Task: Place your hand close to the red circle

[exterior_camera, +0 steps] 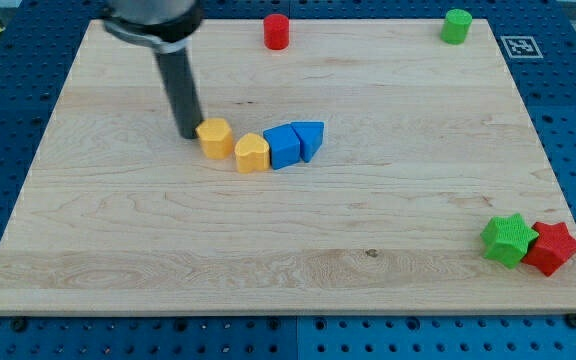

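The red circle (276, 32) is a short red cylinder at the view's top, near the board's top edge, a little left of centre. My tip (188, 134) rests on the board at the left of the middle, touching or almost touching the left side of a yellow hexagon block (215, 136). The red circle lies well above and to the right of my tip. The dark rod rises from the tip toward the view's top left.
A row runs right from the yellow hexagon: a yellow rounded block (252, 153), a blue block (284, 146), a blue triangular block (309, 139). A green cylinder (457, 26) is at the top right. A green star (508, 239) and red star (552, 247) sit at the bottom right.
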